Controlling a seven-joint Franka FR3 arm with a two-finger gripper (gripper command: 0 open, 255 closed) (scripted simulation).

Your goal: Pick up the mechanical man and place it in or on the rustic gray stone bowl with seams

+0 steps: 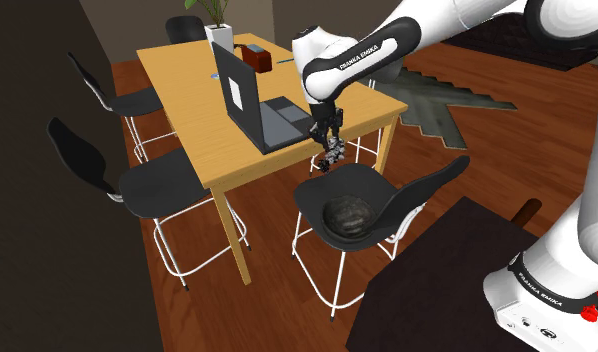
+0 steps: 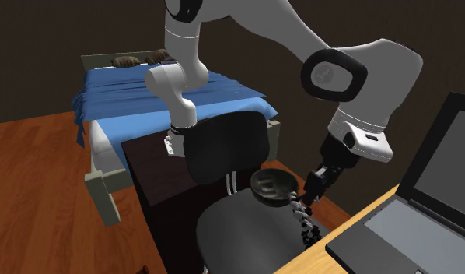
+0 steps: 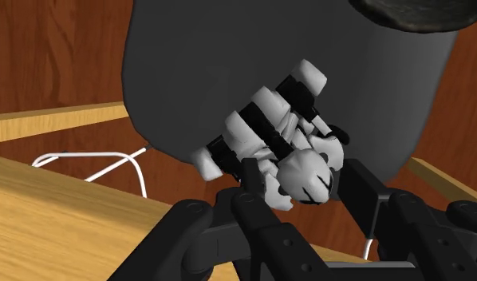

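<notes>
A light wooden table (image 1: 187, 100) stands on a reddish plank floor (image 1: 77, 300), and a bed (image 2: 223, 93) with a blue cover is seen in the second exterior view. Five black chairs (image 1: 157, 185) with thin white wire legs ring the table. On it lie one open grey laptop (image 1: 252, 105) and one white plant pot (image 1: 221, 35). One dark, rough, round stone bowl (image 1: 349, 215) sits on the nearest seat (image 1: 322, 190). The black gripper (image 1: 325, 138) is clamped on the single toy robot (image 1: 333, 157), a jointed black-and-white figure. The figure hangs over that seat's far edge, near the bowl but apart from it.
</notes>
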